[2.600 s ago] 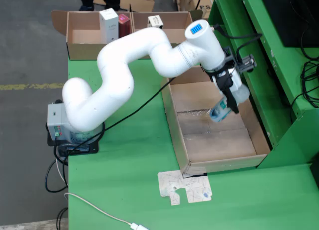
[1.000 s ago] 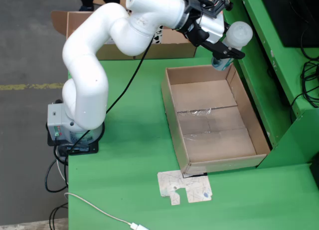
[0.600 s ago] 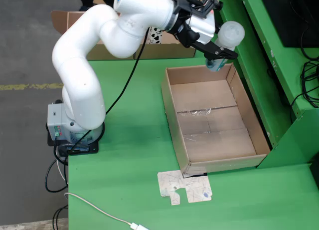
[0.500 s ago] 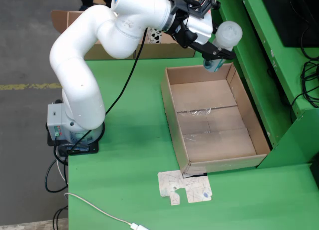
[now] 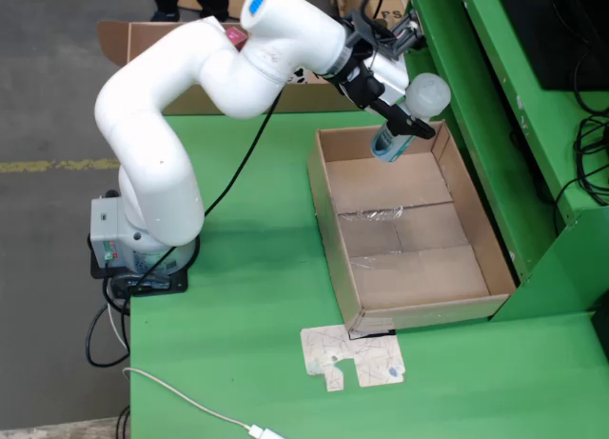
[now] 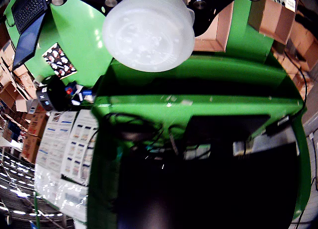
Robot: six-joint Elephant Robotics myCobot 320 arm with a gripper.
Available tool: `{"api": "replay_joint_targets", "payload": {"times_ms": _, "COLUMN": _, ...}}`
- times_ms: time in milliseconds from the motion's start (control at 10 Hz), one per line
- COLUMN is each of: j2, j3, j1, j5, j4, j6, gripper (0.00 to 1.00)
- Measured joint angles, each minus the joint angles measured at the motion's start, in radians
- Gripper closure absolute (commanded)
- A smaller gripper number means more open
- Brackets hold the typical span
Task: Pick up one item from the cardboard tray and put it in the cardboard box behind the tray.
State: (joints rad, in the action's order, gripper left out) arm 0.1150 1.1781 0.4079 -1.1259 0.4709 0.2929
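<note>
Item: a small clear bottle (image 5: 388,144) with a blue label and a white domed cap (image 5: 427,94) was held tilted in mid-air, cap end up and to the right in the fixed view.
Item position: it hung over the far end of the cardboard tray (image 5: 328,231), just inside the far wall, touching no part of the floor.
Wrist view of item: the white cap (image 6: 148,30) filled the upper centre of the picture; the bottle body below it could not be seen.
Gripper: the black gripper (image 5: 400,129) was clamped on the bottle, fingers (image 5: 411,126) pressed to its neck and upper body.
Jaws: closed down to the bottle's width, holding nothing else.
Arm: the white myCobot arm (image 5: 157,153) rose from its grey base (image 5: 112,239) at the table's left edge in the fixed view and reached across to the tray's far end.
Tray contents: bare cardboard floor with a strip of clear tape (image 5: 379,213) across the middle.
Cardboard box: the open box (image 5: 186,98) stood behind the tray at the table's far edge, partly hidden by the arm; a pink item (image 5: 236,37) and a black-and-white patterned item (image 5: 297,75) showed past the arm.
Table: green top (image 5: 247,296), with a flat piece of printed cardboard (image 5: 354,357) lying just in front of the tray.
Cabling: a black cable (image 5: 249,144) ran from the base along the arm; a white cable (image 5: 190,401) lay at the near edge.
</note>
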Motion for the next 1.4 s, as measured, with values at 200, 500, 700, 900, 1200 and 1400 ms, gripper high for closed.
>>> {"api": "replay_joint_targets", "payload": {"times_ms": 200, "j2": -0.003, "j3": 0.047, "j1": 0.008, "j5": -0.005, "j4": 0.012, "j6": 0.0, "gripper": 1.0}}
{"api": "replay_joint_targets", "payload": {"times_ms": 500, "j2": 0.006, "j3": 0.06, "j1": 0.069, "j5": 0.034, "j4": 0.009, "j6": 0.029, "gripper": 1.0}}
{"api": "replay_joint_targets", "payload": {"times_ms": 700, "j2": 0.001, "j3": 0.049, "j1": 0.124, "j5": 0.071, "j4": -0.02, "j6": 0.075, "gripper": 1.0}}
{"api": "replay_joint_targets", "payload": {"times_ms": 900, "j2": -0.038, "j3": -0.017, "j1": 0.172, "j5": 0.104, "j4": -0.066, "j6": 0.097, "gripper": 1.0}}
{"api": "replay_joint_targets", "payload": {"times_ms": 1200, "j2": -0.136, "j3": -0.132, "j1": 0.21, "j5": 0.129, "j4": -0.114, "j6": 0.141, "gripper": 1.0}}
{"api": "replay_joint_targets", "payload": {"times_ms": 1400, "j2": -0.172, "j3": -0.18, "j1": 0.225, "j5": 0.13, "j4": -0.135, "j6": 0.155, "gripper": 1.0}}
